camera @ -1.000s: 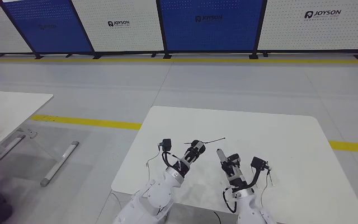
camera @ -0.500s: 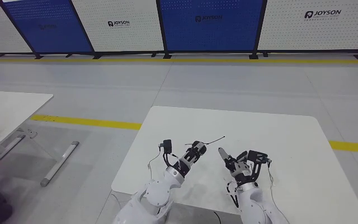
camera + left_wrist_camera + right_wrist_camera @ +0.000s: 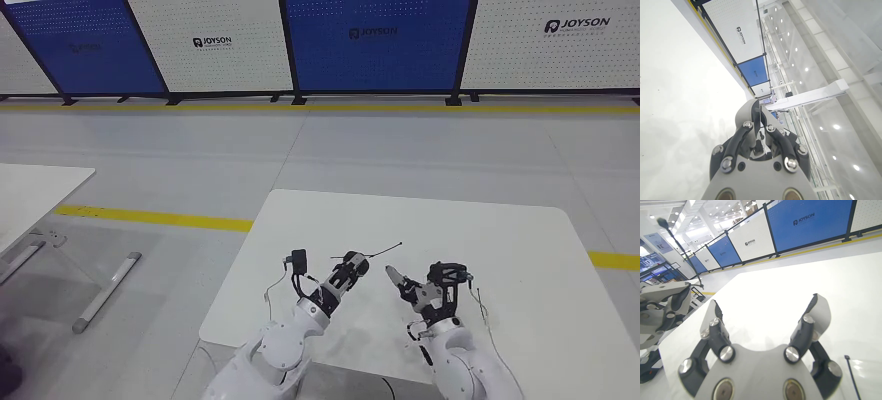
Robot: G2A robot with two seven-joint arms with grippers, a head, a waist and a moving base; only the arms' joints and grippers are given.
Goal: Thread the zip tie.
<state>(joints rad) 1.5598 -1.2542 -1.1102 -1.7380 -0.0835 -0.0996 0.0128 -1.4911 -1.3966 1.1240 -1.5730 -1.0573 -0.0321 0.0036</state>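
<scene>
Counting up: two zip ties, two grippers, one white table (image 3: 500, 225).

The held zip tie (image 3: 372, 250) is a thin black strap, slightly bowed, with a small blocky head (image 3: 661, 220) at its far end. It is in the air above the near-middle of the table, sticking out of both sides of the left gripper (image 3: 349, 264) and pointing toward the table's far right. In the left wrist view the left gripper (image 3: 759, 107) is clamped flat on the strap, which shows as a short dark piece sticking out to the right of the fingertips. The second zip tie (image 3: 851, 374) is also black, with a square head. It lies flat on the table just beside the right arm's wrist, with nothing gripping it.

The right gripper (image 3: 765, 306) has its fingers spread wide with nothing between them. It sits low over the table, near the left gripper (image 3: 668, 302) but apart from it and from the strap.

Versus one second ago, the right gripper (image 3: 405, 283) has stayed wide open, and its wrist has rolled. The left gripper and its tie have hardly moved.
</scene>
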